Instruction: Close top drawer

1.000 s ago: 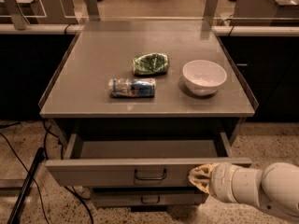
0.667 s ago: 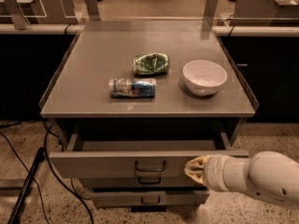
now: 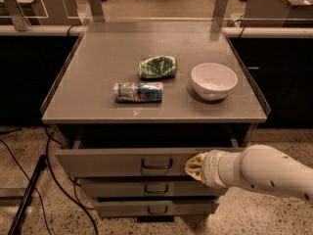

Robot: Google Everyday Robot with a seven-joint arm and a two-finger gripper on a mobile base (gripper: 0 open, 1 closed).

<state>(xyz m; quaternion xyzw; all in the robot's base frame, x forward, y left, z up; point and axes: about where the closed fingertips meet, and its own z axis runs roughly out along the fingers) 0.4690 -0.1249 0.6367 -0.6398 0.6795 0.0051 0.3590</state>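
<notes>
The top drawer is a wide grey drawer with a small dark handle in the middle of its front. It stands a little way out from under the cabinet top, with a dark gap behind its front panel. My gripper comes in from the right on a thick white arm and presses against the drawer front just right of the handle. Two shorter drawer fronts sit below it.
On the grey cabinet top lie a green can, a silver and blue can and a white bowl. Black cables and a dark pole run over the speckled floor at left. Dark counters stand behind.
The top drawer has slid back toward the cabinet, and the open gap is much narrower. My gripper has moved forward with it, staying against the front panel.
</notes>
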